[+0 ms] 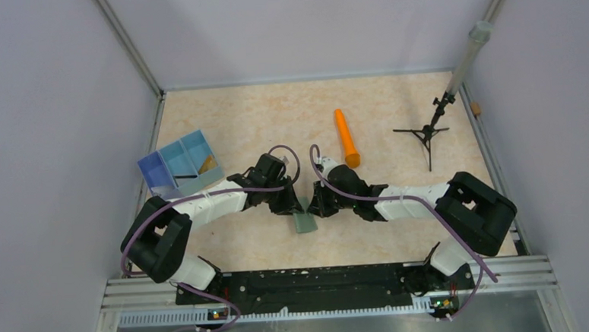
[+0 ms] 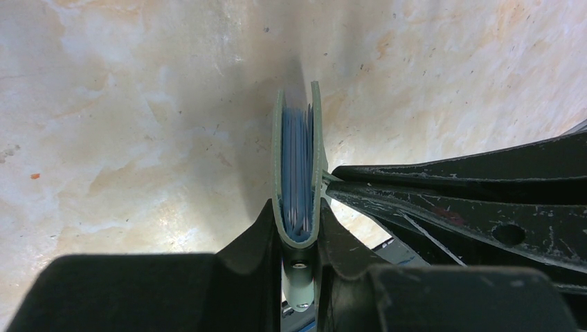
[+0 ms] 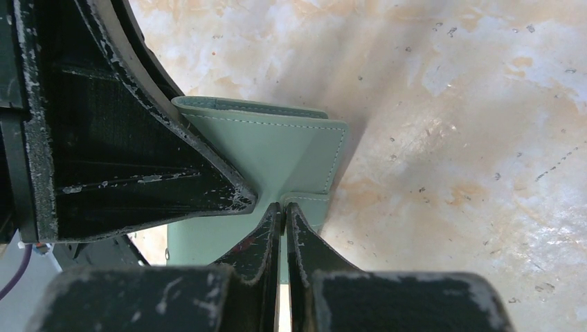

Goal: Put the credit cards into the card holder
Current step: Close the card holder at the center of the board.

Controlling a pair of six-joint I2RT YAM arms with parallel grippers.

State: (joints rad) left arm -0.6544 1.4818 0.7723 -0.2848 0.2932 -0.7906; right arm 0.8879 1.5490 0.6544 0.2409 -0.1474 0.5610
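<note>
Fingers of the left gripper (image 2: 299, 225) are clamped across the fold of the card holder (image 2: 297, 166), which is held at mid-table between the two arms, folded nearly closed with pale blue pockets showing inside. The right gripper (image 3: 282, 207) has its fingers pressed together, pinching a thin tab on the holder's outer face. The gold-tan credit cards (image 1: 209, 162) lie well apart, in the right-hand compartment of the blue tray (image 1: 155, 173).
</note>
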